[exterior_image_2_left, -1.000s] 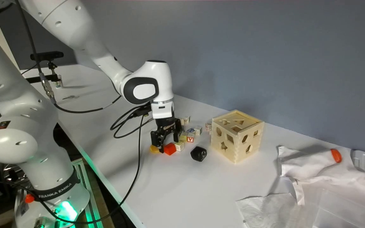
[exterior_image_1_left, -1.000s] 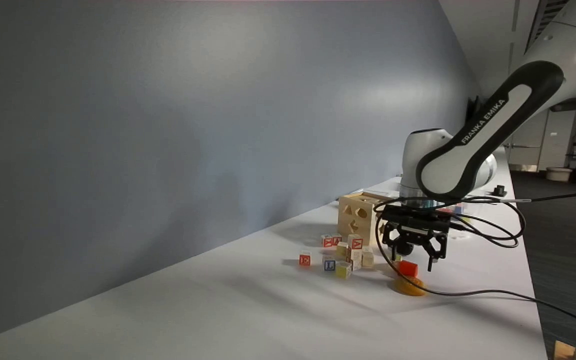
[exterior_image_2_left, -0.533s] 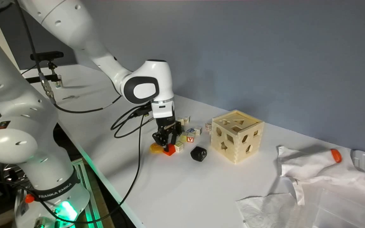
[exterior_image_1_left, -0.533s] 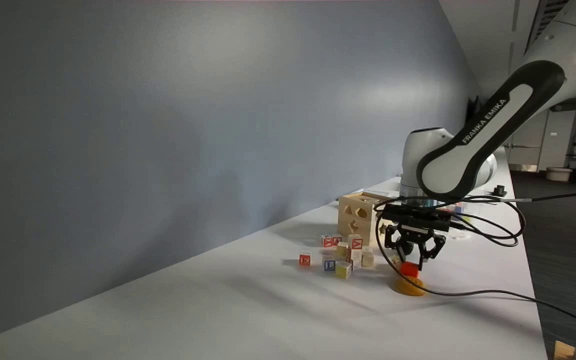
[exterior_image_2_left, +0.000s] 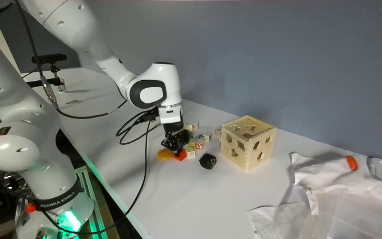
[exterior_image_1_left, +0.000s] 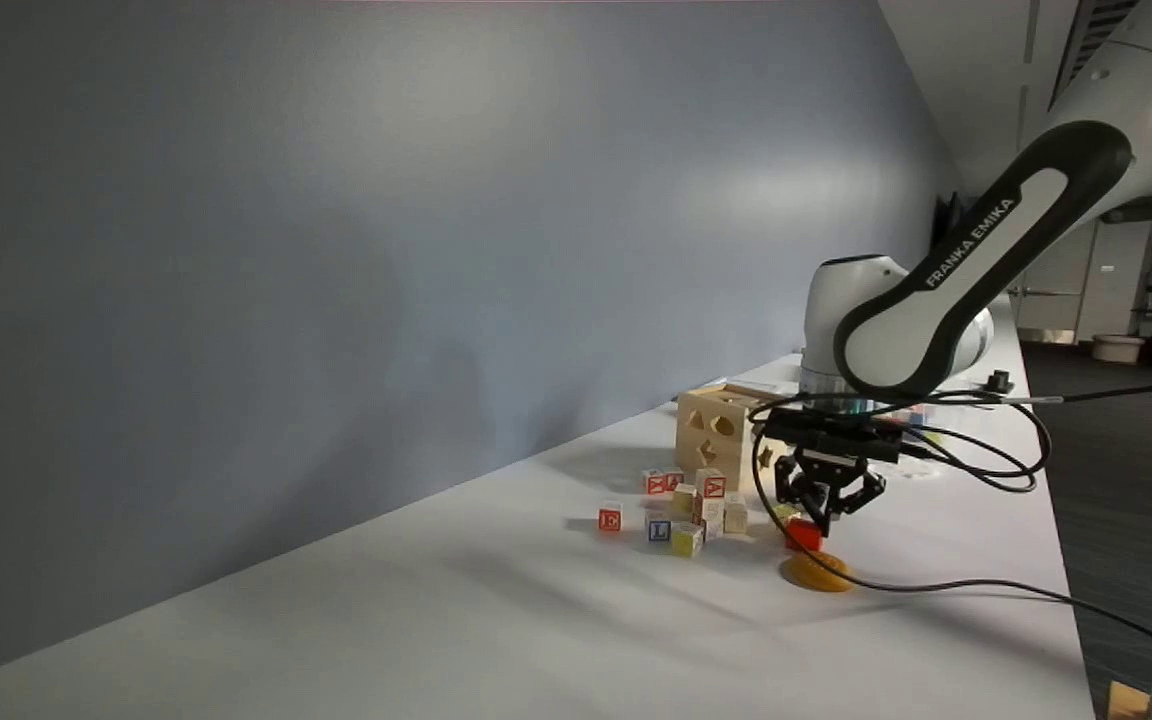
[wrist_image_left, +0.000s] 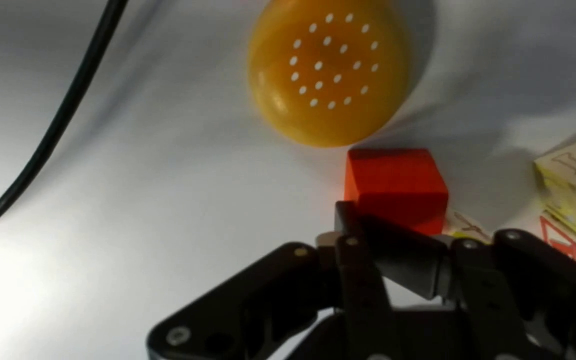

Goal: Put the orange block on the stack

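The orange block (wrist_image_left: pixel 397 177), small and reddish, lies on the table right at my fingertips, with its near side partly hidden behind them in the wrist view. My gripper (wrist_image_left: pixel 355 212) is shut, and the block sits beyond the tips rather than between them. Both exterior views show the gripper (exterior_image_1_left: pixel 826 524) low over the block (exterior_image_1_left: pixel 804 535), a finger touching or nearly touching it. In an exterior view the block (exterior_image_2_left: pixel 181 155) peeks out below the fingers. A pale wooden cube (exterior_image_2_left: pixel 247 144) with shaped holes stands well apart from the gripper.
A round orange piece (wrist_image_left: pixel 328 70) with white dots lies close beside the block. Lettered blocks (exterior_image_1_left: pixel 686 540) cluster nearby, one seemingly atop another: the stack. A black block (exterior_image_2_left: pixel 208 161) sits between them and the cube. A cable (wrist_image_left: pixel 68 105) loops down to the table. White wrappings (exterior_image_2_left: pixel 330 169) lie farther off.
The fingers have come together from wide apart. The orange block was between them half a second ago; now it has slid away from the round piece and lies at the tips.
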Motion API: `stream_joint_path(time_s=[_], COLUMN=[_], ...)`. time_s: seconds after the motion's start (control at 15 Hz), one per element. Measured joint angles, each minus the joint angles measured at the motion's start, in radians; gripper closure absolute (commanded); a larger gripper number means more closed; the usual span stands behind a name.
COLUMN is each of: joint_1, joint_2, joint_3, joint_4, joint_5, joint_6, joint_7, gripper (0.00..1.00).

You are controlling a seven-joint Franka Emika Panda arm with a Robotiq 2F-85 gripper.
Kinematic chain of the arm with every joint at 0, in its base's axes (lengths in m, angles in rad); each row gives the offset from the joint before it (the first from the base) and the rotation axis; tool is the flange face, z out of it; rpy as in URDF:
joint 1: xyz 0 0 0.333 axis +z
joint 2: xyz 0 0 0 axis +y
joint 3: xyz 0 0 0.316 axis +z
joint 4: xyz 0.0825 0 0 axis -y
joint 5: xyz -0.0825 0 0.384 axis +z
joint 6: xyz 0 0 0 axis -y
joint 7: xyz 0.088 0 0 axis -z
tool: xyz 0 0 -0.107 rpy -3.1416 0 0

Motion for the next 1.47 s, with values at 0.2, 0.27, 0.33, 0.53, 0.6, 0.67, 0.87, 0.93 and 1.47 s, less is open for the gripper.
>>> stream_joint_path(time_s=[0.2,0.27,0.33,0.53,0.6,0.67,0.87,0.93,1.47], joint_1=[0.012,0.015,0.018,0.029,0.031,0.033,0.036,0.036,0.043], joint_2=[-0.023,-0.036,-0.050,-0.085,-0.089,-0.089,-0.083,-0.079,-0.006], joint_3=[-0.003,-0.003,-0.003,-0.003,-0.003,-0.003,-0.003,-0.003,-0.003], joint_4=[0.000,0.000,0.000,0.000,0.000,0.000,0.000,-0.001,-0.001], joint_5=[0.003,0.003,0.003,0.003,0.003,0.003,0.004,0.005,0.012], joint_6=[-0.019,-0.033,-0.048,-0.082,-0.085,-0.085,-0.082,-0.073,0.035], joint_7=[-0.014,-0.019,-0.027,-0.047,-0.051,-0.053,-0.056,-0.060,-0.079], gripper=[0.96,0.87,0.70,0.51,0.45,0.37,0.17,0.10,0.00])
